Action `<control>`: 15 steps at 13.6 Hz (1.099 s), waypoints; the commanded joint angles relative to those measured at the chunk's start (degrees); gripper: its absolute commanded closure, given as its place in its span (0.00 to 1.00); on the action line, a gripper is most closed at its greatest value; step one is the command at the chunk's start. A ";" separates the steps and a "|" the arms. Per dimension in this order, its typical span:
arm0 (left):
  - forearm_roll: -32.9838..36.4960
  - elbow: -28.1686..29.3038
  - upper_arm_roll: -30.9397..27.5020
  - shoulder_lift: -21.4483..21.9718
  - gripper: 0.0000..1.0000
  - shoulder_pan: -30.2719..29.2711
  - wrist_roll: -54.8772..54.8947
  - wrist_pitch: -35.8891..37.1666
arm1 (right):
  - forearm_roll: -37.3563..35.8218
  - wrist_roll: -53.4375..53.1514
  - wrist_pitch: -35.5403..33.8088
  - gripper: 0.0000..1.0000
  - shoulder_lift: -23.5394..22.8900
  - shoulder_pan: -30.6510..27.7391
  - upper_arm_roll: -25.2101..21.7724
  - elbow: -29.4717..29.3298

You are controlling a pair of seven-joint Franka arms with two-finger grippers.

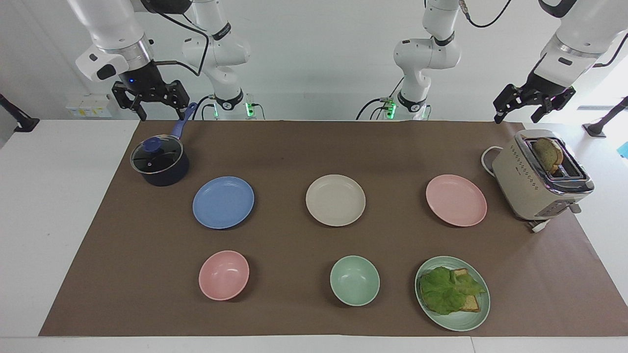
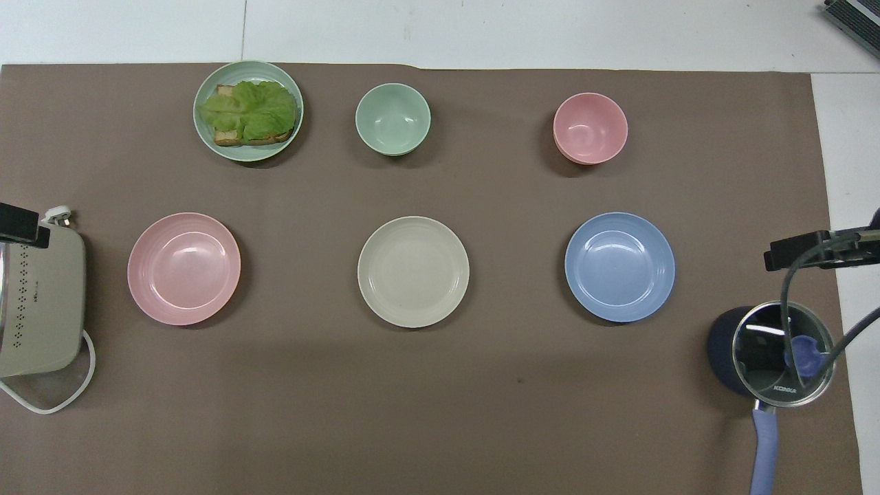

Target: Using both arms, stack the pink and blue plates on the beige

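- Nearest the facing camera, a pink bowl (image 1: 223, 275) sits toward the right arm's end of the bench (image 1: 294, 147), on the brown mat that covers it.
- Beside that, a pale green bowl (image 1: 354, 280) sits in the middle of the same row.
- Toward the left arm's end of that row, a pale green plate (image 1: 473, 316) carries lettuce (image 1: 449, 289) laid over toast (image 1: 471, 303).
- One row nearer to the robots, the blue plate (image 1: 223, 202) lies flat and bare toward the right arm's end.
- In the middle of that row lies the beige plate (image 1: 335, 200), with nothing stacked on it, well apart from both coloured plates.
- Toward the left arm's end of the row, the pink plate (image 1: 456, 200) also lies flat and bare.
- A dark blue pot (image 1: 160, 163) with a glass lid and a blue handle stands nearer to the robots than the blue plate.
- Above the pot's end of the bench hangs the right claw (image 1: 149, 100), raised off the bench, its fingers spread apart and holding nothing.
- A cream toaster (image 1: 539, 179) with a slice of bread (image 1: 548, 154) in one slot stands beside the pink plate, at the left arm's end.
- Above the toaster's end of the bench hangs the left claw (image 1: 534, 102), also raised, its fingers spread and empty.
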State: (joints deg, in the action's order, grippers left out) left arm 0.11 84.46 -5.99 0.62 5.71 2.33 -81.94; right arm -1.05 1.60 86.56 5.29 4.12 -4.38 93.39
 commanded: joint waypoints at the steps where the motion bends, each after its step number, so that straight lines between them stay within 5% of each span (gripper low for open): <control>1: 0.07 2.45 -0.25 1.40 0.00 0.45 0.75 -1.21 | -0.09 1.22 0.89 0.00 1.04 -0.61 0.16 1.44; 4: 0.07 6.04 -0.25 1.40 0.00 0.36 0.58 -2.78 | -0.01 1.22 0.89 0.00 1.04 -0.61 0.16 1.35; 9: -0.02 21.68 -0.42 1.23 0.00 -0.43 0.31 -21.03 | -0.01 1.22 0.89 0.00 1.04 -0.61 0.16 1.35; 15: 0.07 32.42 -0.51 -2.98 0.00 -4.30 0.66 -35.29 | -0.01 1.22 0.89 0.00 1.04 -0.61 0.16 1.44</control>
State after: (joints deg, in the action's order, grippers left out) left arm 0.10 114.01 -6.70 -1.29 2.05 2.50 -113.11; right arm -1.05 1.60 86.56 5.29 4.12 -4.38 93.44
